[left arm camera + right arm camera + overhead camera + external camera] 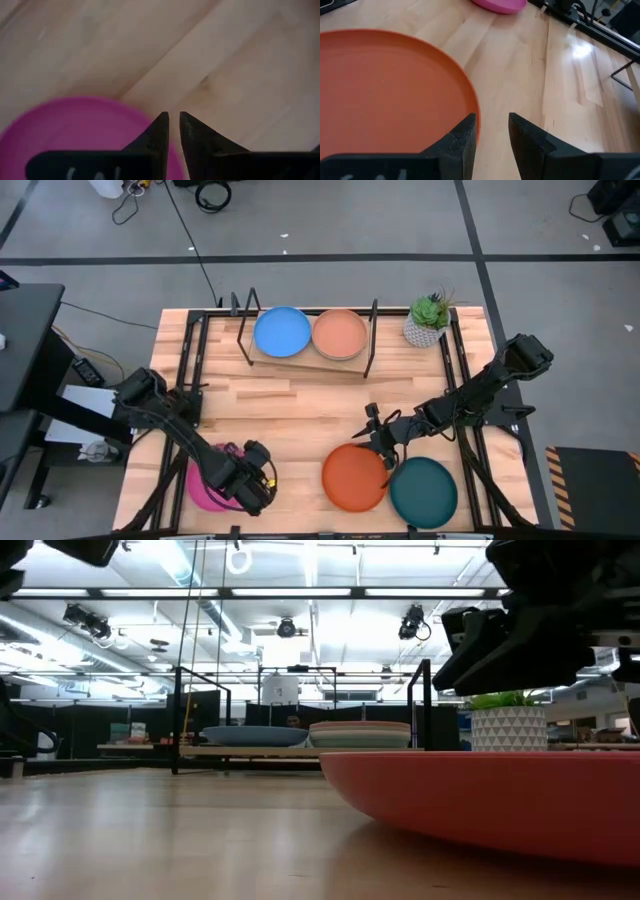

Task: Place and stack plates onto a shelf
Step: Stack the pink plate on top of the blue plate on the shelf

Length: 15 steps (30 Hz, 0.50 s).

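The shelf (pixel 300 359) stands at the table's far middle, holding a blue plate (pixel 282 332) and, to its right, a stack topped by a tan plate (pixel 340 335). A magenta plate (pixel 205 483) lies flat near the front left. My left gripper (pixel 172 120) points down over its right rim, its fingertips a narrow gap apart with nothing between them. An orange plate (pixel 352 478) and a dark teal plate (pixel 424 492) lie flat at the front right. My right gripper (pixel 492 127) is open just above the orange plate's far rim (pixel 472 107).
A potted plant (pixel 428 320) stands at the far right, beside the shelf. The shelf's black upright rods (pixel 372 340) rise around the plates. Bare wooden tabletop (pixel 300 415) lies between the shelf and the front plates.
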Each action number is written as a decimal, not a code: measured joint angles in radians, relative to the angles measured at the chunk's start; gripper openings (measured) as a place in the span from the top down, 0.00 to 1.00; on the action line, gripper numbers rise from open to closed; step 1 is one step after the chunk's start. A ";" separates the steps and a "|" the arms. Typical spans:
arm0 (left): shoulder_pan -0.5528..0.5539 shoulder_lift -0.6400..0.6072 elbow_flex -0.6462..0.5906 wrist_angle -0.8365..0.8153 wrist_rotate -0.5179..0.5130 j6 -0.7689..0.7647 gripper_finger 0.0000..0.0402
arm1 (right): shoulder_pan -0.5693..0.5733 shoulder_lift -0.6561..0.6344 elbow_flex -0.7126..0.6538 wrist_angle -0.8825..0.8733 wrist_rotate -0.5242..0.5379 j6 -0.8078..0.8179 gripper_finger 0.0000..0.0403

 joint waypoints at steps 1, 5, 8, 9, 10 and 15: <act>0.000 0.004 0.000 -0.009 0.018 -0.014 0.87 | 0.001 0.000 0.000 0.000 0.000 -0.003 0.70; 0.001 0.028 -0.004 -0.004 0.097 -0.077 0.81 | 0.000 0.000 0.000 0.002 0.001 -0.006 0.70; 0.001 0.053 -0.004 -0.007 0.143 -0.106 0.73 | -0.001 0.000 0.000 0.004 0.001 -0.006 0.70; 0.000 0.063 -0.004 -0.011 0.146 -0.112 0.69 | -0.002 0.000 0.000 0.007 0.000 -0.006 0.70; 0.001 0.071 -0.004 -0.013 0.148 -0.120 0.66 | -0.002 0.000 0.000 0.007 0.000 -0.006 0.70; 0.007 0.111 -0.005 0.005 0.183 -0.135 0.55 | -0.002 -0.001 0.000 0.007 -0.006 -0.006 0.70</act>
